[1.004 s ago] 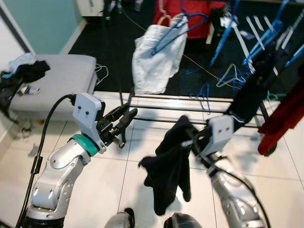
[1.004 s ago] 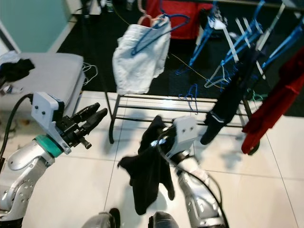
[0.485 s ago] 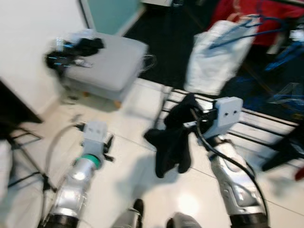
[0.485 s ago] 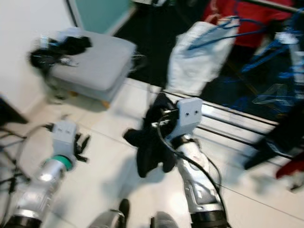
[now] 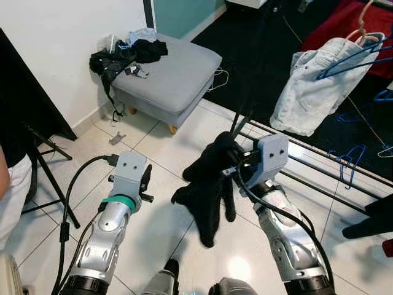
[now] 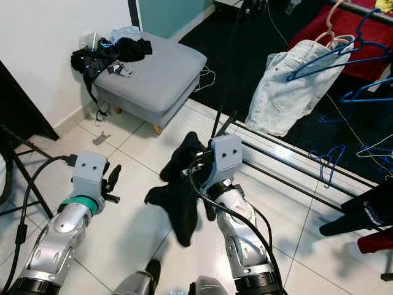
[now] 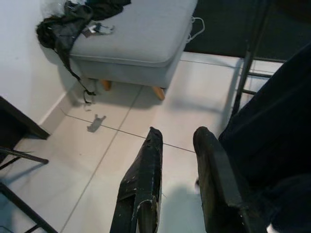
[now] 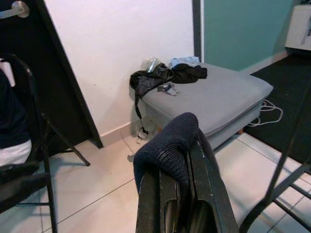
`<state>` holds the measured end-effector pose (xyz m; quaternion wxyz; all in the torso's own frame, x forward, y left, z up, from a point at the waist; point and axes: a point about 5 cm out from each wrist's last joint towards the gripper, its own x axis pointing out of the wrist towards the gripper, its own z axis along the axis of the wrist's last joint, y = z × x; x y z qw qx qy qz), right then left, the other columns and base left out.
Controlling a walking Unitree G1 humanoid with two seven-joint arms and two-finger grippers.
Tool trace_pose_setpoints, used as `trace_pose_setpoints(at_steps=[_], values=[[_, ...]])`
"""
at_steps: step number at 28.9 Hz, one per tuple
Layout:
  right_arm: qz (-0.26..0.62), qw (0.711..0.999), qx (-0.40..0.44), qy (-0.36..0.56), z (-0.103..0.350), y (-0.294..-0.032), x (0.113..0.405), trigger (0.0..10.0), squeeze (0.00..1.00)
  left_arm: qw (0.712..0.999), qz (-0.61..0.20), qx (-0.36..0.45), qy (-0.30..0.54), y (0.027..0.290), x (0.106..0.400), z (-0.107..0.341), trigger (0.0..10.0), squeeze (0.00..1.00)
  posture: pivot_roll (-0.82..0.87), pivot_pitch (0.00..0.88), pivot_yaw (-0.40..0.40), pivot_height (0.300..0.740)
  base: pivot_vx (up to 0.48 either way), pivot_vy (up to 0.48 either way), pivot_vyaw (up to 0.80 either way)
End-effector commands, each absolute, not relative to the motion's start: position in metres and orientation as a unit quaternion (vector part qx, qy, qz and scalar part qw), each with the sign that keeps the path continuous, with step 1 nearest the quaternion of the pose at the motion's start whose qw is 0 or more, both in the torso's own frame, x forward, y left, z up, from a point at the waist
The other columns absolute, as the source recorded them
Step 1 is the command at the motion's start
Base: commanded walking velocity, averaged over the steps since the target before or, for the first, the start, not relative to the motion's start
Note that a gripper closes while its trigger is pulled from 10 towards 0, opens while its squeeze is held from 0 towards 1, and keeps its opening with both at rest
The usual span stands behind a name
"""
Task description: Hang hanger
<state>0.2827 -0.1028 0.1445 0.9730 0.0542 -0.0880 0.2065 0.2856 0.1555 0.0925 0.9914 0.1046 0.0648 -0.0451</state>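
left gripper (image 5: 146,182): lower left of the left eye frame, low over the floor tiles (image 5: 153,233); jaws released with a clear gap in the left wrist view, holding nothing.
right gripper (image 5: 236,166): centre of frame, jaws clenched on a dark garment (image 5: 209,187); right wrist view shows knit cloth (image 8: 167,145) draped over the closed fingers.
dark garment: hangs limp below the right gripper, off the floor, sleeves or legs dangling; cannot tell if a hanger is inside it.
handling (judged): soft, light, floppy, will swing and could slip out of a thin pinch; best taken at the bunched top where it is gripped now. If a hanger is inside, take the hook or neck.
rack (image 5: 319,169): low black rails just behind the right gripper, running to the right edge of the frame.
pale shorts (image 5: 307,86): upper right, hung on a blue hanger (image 5: 353,58).
loose hangers (image 5: 350,163): blue wire ones on the dark rug (image 5: 258,37) beyond the rack; stiff, thin, light, likely slippery in the jaws, so grip at the neck under the hook.
stool (image 5: 169,77): grey, upper left centre, well apart from both grippers; dark clothes (image 5: 120,55) piled at its far corner by the wall.
person (image 5: 9,178): part of one at the left edge beside a black stand.
task state (judged): nothing hung from the right gripper yet; the rack is the nearest place to go.
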Motion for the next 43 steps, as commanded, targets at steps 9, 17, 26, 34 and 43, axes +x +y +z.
trace_pose_setpoints(at_steps=[9, 17, 26, 34, 43], values=[[0.216, 0.967, 0.085, -0.104, 0.151, -0.103, 0.282, 10.0, 0.0, 0.992, -0.052, 0.11, 0.04, 0.15, 0.28, 0.096, 10.0, 0.0, -0.07, 0.051, 0.027, 0.74, 0.0, 0.0, 0.71], [0.216, 0.971, 0.039, -0.097, 0.147, -0.102, 0.282, 10.0, 0.0, 0.992, -0.051, 0.114, 0.037, 0.149, 0.282, 0.097, 10.0, 0.0, -0.07, 0.055, 0.028, 0.74, 0.0, 0.0, 0.52], [0.216, 0.971, 0.045, -0.098, 0.147, -0.102, 0.282, 10.0, 0.0, 0.992, -0.053, 0.114, 0.032, 0.148, 0.282, 0.098, 10.0, 0.0, -0.07, 0.055, 0.028, 0.74, 0.0, 0.0, 0.77], [0.22, 0.968, 0.049, -0.114, 0.156, -0.101, 0.282, 10.0, 0.0, 0.99, -0.044, 0.137, -0.001, 0.148, 0.282, 0.11, 10.0, 0.0, -0.06, 0.057, 0.034, 0.74, 0.0, 0.0, 0.76], [0.224, 0.967, 0.047, -0.109, 0.153, -0.1, 0.282, 10.0, 0.0, 0.989, -0.043, 0.143, -0.004, 0.149, 0.282, 0.11, 10.0, 0.0, -0.06, 0.056, 0.039, 0.74, 0.0, 0.0, 0.76]])
